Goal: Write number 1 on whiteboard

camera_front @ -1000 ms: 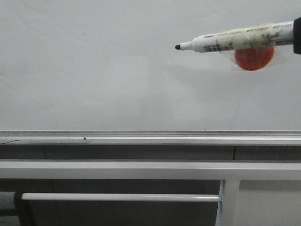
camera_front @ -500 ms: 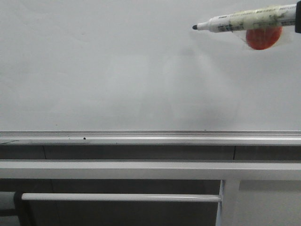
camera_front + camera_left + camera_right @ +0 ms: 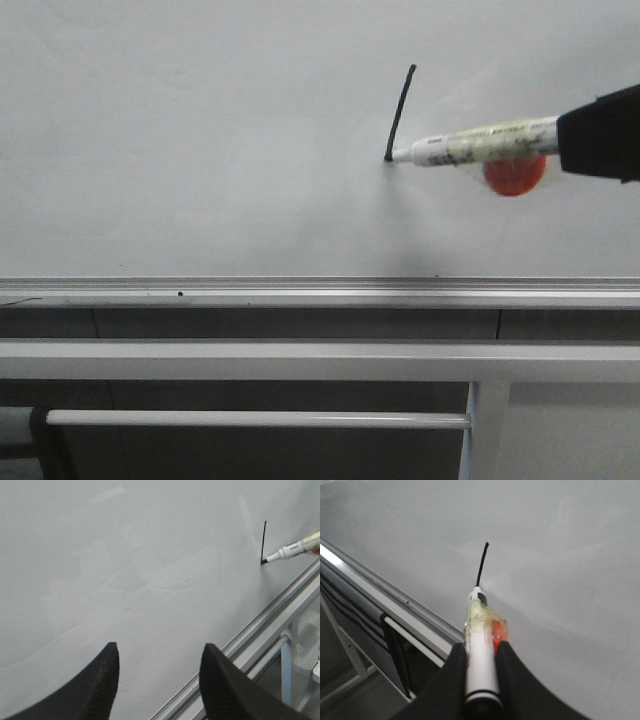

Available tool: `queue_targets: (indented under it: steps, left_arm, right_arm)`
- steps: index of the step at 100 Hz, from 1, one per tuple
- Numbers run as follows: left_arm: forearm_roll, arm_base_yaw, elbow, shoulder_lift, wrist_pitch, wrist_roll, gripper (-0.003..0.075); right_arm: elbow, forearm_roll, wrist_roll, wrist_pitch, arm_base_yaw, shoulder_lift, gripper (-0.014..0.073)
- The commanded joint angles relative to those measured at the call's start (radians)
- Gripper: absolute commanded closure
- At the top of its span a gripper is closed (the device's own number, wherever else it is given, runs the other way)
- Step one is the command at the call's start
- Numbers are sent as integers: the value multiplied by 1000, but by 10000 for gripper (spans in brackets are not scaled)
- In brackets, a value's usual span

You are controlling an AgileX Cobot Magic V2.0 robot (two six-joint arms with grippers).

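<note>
Left gripper (image 3: 159, 680) seen open, nothing held, near whiteboard (image 3: 200, 150). Number 1 (image 3: 400, 112) seen as thin black line right of board's middle, slightly tilted. Marker (image 3: 475, 145) tip pressed at line's lower end. Marker print too blurred to be read. Orange blob (image 3: 514, 175) stuck under marker. Marker squeezed tight by right gripper (image 3: 480, 672).

A long silver aluminium rail (image 3: 300, 291) runs straight across the front view from edge to edge, with a small dark dot on its face toward the left. Below it sits a dark grey recessed band (image 3: 250, 323), then a broad white metal crossbar (image 3: 250, 361). Lower still, a thinner white horizontal bar (image 3: 255, 419) meets a white upright post (image 3: 485, 430) on the right. Light is soft, even and shadowless.
</note>
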Motion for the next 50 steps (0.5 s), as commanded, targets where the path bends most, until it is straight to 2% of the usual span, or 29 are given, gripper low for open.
queue_targets:
  steps: [1,27,50]
  left_arm:
    - [-10,2,-33,1,-82,-12,389]
    - [-9,2,-33,1,-82,-12,389]
    - [-20,-4,-33,1,-54,-12,389]
  right_arm:
    - [-36,-13,-1,-74,-3,38,657]
    - [-38,-13,-1,-71,-3,91,657]
    - [-40,-13,-1,201,-3,-1,657]
